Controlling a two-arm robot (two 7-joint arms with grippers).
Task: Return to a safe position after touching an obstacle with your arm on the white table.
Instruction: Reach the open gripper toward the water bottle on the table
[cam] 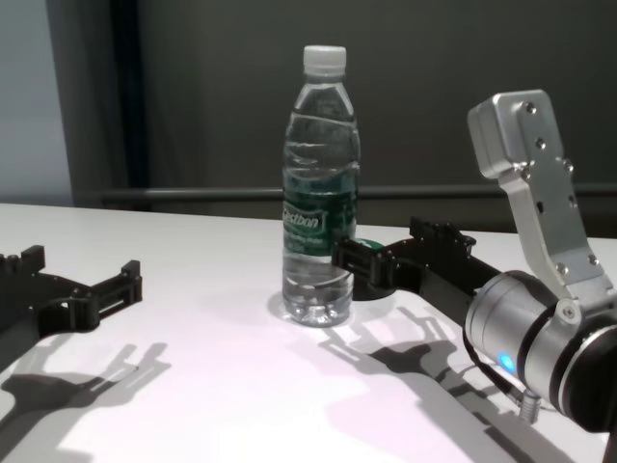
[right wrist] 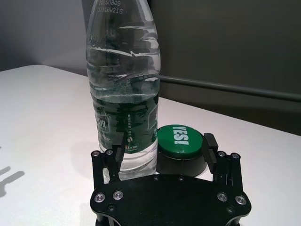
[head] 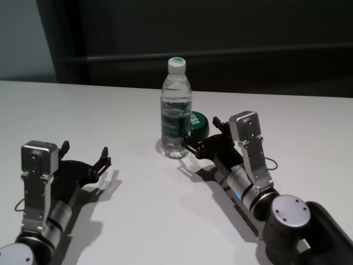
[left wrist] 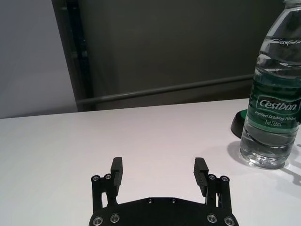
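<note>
At centre-right of the head view, the right gripper [head: 205, 136] is sitting with jaws spread wide, gripping nothing. One fingertip [right wrist: 118, 151] is lying right up against the lower side of the water bottle [head: 176, 113]; touching or a hair apart, can't tell. The other finger [right wrist: 209, 143] is sitting on the far side of a low black puck with a green top [right wrist: 180, 144], so the puck is sitting between the open jaws. White "YES!" lettering is showing on the green top.

The bottle is standing upright near the middle of the white table [head: 138, 221], just above frame centre in the head view, white cap on, partly filled, dark green label around its middle. The puck is sitting just behind and to the right of it, close to touching.

The right forearm is running from the lower right corner of the head view diagonally up toward the bottle, blue light glowing on the wrist.

At lower left of the head view, the left gripper [head: 85, 156] is resting low over the table, jaws also spread, holding nothing, well apart from the bottle. In the left wrist view its two fingers [left wrist: 116, 171] are pointing across bare tabletop, with the bottle off at the right edge of that frame.
</note>
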